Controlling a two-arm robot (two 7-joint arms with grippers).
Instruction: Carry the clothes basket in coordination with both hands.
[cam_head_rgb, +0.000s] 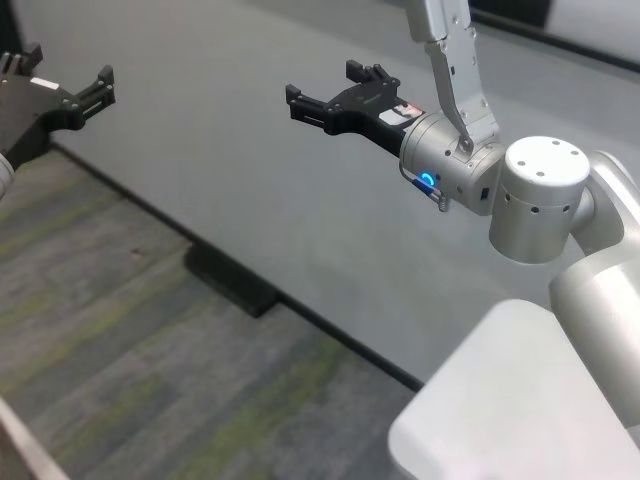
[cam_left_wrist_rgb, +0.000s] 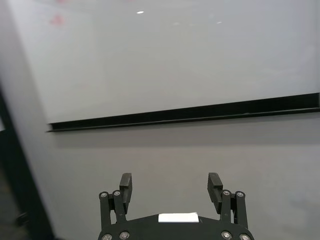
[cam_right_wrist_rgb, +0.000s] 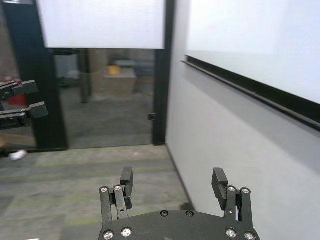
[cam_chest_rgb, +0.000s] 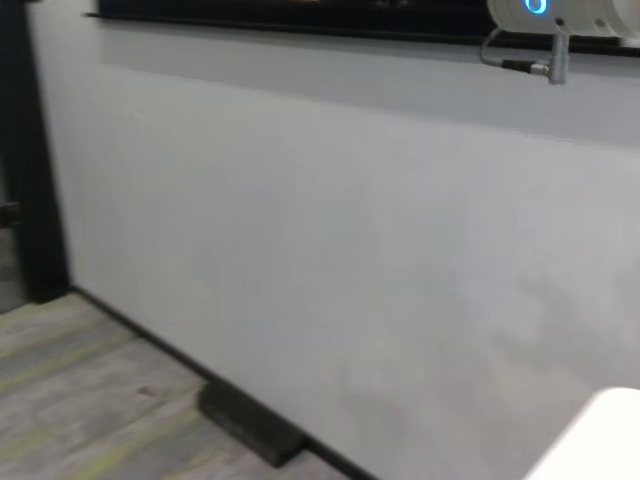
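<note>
The clothes basket is out of view in every picture. My left gripper (cam_head_rgb: 68, 88) is raised at the far left of the head view, open and empty; its own wrist view (cam_left_wrist_rgb: 171, 186) shows the jaws spread before a grey wall. My right gripper (cam_head_rgb: 335, 92) is raised in the middle of the head view, open and empty, with a blue ring light on its silver wrist (cam_head_rgb: 450, 165). In the right wrist view (cam_right_wrist_rgb: 173, 181) its jaws stand apart, and the left gripper (cam_right_wrist_rgb: 22, 104) shows farther off. The left points towards the wall, the right along it towards the glass door.
A grey wall (cam_head_rgb: 250, 170) with a black baseboard stands close in front. A dark block (cam_head_rgb: 232, 281) lies on the carpet at the wall's foot. A black ledge (cam_left_wrist_rgb: 185, 115) runs along the wall. A glass door with a black frame (cam_right_wrist_rgb: 160, 75) lies beyond.
</note>
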